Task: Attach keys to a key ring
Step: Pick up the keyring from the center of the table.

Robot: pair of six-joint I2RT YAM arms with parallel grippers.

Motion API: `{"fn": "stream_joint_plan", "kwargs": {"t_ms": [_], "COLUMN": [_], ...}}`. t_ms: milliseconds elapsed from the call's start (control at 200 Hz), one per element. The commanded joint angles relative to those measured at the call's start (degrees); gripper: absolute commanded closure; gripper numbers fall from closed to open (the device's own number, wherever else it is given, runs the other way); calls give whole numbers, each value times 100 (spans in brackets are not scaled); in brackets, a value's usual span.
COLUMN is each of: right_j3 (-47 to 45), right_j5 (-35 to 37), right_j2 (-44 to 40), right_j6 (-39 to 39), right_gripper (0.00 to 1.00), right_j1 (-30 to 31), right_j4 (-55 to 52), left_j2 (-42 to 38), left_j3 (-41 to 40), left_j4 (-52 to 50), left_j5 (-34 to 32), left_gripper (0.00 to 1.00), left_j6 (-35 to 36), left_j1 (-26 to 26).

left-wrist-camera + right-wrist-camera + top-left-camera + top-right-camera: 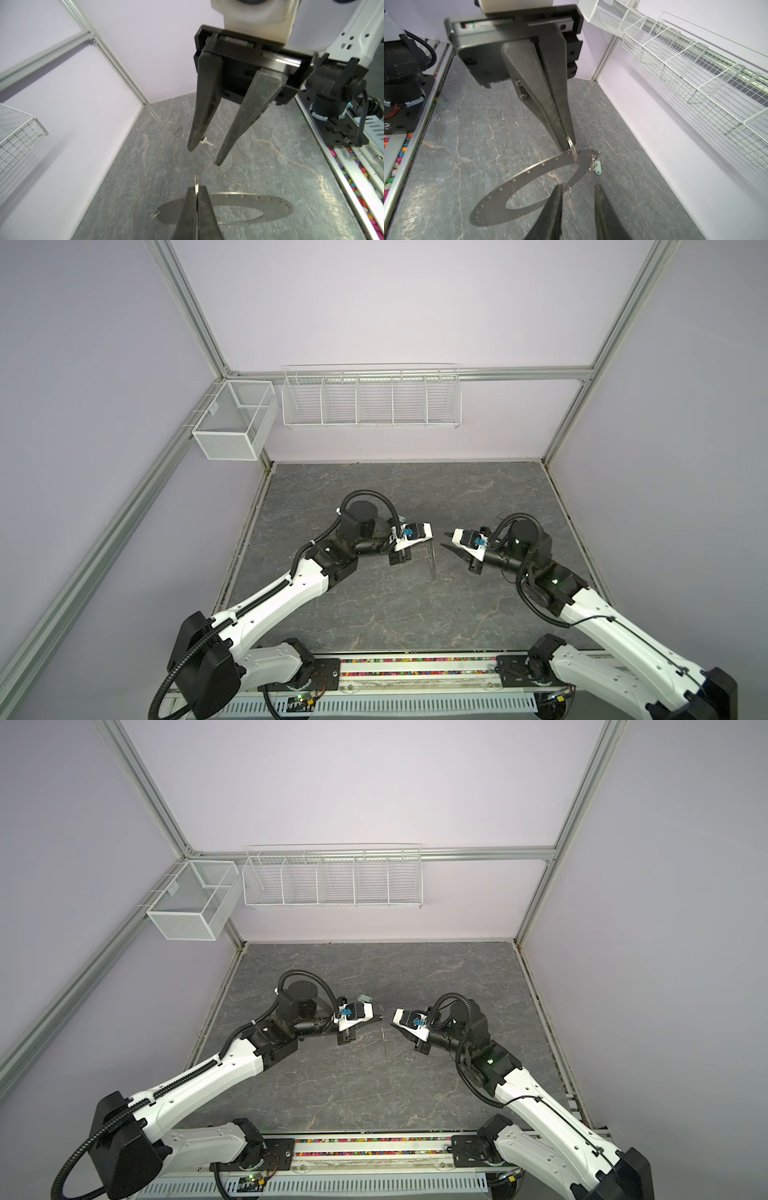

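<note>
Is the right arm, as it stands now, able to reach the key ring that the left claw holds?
Probably yes. The right claw is open and faces the key ring with nothing between; the left claw pinches only one small rim loop.

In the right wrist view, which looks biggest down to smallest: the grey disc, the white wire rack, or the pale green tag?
Largest: white wire rack.
Then: grey disc, nearer the camera.
Smallest: pale green tag, partly hidden.

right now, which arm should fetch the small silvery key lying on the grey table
Right. The right gripper is open and empty, the key lying past it. The left gripper is shut on a wire loop, holding up the flat grey metal disc.
</note>
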Motion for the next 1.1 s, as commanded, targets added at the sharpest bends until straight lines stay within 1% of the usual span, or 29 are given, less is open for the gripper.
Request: {"fn": "stream_joint_plan", "kwargs": {"t_ms": [0, 210, 385, 570, 920, 1009, 1094], "right_j3": [94, 47, 16, -156, -142, -171, -186], "right_j5": [82, -478, -787, -676, -720, -795, -793], "right_j2": [-44, 133, 254, 255, 286, 226, 202], "right_j6": [-220, -128, -40, 152, 61, -25, -55], "right_gripper": [70, 71, 73, 75, 78, 78, 78], "right_j1": [-27, -1, 6, 6, 11, 15, 19], "right_j4": [-340, -22, 249, 687, 506, 418, 368], "left_j2": [165, 465, 555, 577, 594, 637, 738], "left_j3": [402, 1046, 1322, 1399, 1513, 1584, 1717], "left_j4": [-1301, -2000, -2126, -2202, -2327, -2364, -2548], "left_j5": [-348, -582, -590, -406, -226, -304, -259], "left_gripper": [100, 100, 100, 100, 100, 100, 100], "left_j6": [481, 512, 280, 165, 106, -88, -104], "left_j1": [-120, -270, -339, -368, -395, -392, -388]}}
